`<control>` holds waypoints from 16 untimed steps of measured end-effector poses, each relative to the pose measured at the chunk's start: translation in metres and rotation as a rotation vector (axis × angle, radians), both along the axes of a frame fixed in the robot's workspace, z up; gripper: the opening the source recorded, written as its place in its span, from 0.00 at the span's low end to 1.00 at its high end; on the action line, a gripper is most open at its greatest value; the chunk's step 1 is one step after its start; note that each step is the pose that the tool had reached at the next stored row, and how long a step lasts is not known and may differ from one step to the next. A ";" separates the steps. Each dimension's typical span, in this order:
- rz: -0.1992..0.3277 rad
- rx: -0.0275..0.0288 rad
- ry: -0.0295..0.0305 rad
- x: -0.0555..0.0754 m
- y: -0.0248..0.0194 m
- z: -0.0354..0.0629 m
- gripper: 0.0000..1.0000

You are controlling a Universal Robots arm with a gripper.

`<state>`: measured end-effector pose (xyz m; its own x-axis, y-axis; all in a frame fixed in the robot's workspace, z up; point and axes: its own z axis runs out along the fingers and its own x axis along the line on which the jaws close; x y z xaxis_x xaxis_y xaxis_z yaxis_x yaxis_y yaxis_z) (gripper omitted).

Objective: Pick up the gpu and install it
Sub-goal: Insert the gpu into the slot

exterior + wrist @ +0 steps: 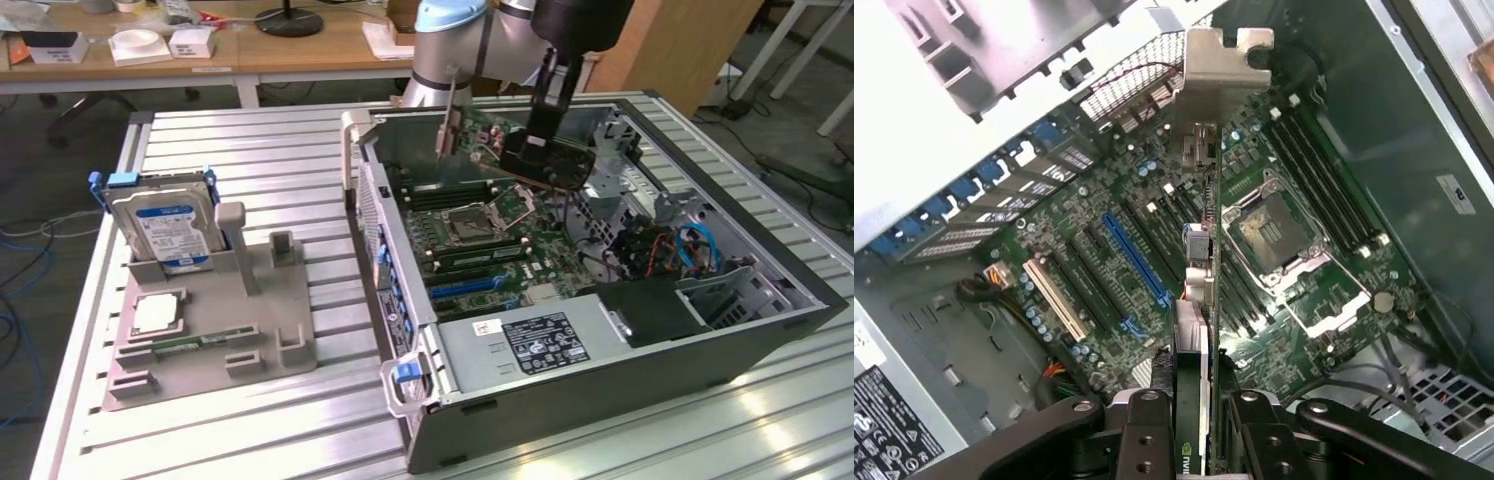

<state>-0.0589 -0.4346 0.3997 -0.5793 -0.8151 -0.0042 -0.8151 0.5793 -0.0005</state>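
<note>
Open computer case [747, 330] on worktop [267, 140], parts holder [214, 340] at exterior view's left; gpu [534, 155] above motherboard [494, 250]

Even, bright overhead light, glare streaking the slatted table [787, 410], and the case [747, 335] interior shadowed but sharp.

Pincer [545, 140] clamped on the gpu [514, 152], holding it tilted above the motherboard [487, 245] inside the open computer case [601, 380]; hard drive [163, 230] stands in the grey holder [200, 340] at nine o'clock on the desk [267, 150].
</note>
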 end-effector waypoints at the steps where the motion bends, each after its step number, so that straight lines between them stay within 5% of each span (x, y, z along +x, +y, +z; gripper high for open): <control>1: 0.014 0.0000 0.0000 0.000 0.0000 0.0000 0.26; 16: 0.208 0.0000 0.0000 0.002 0.0000 -0.0002 0.26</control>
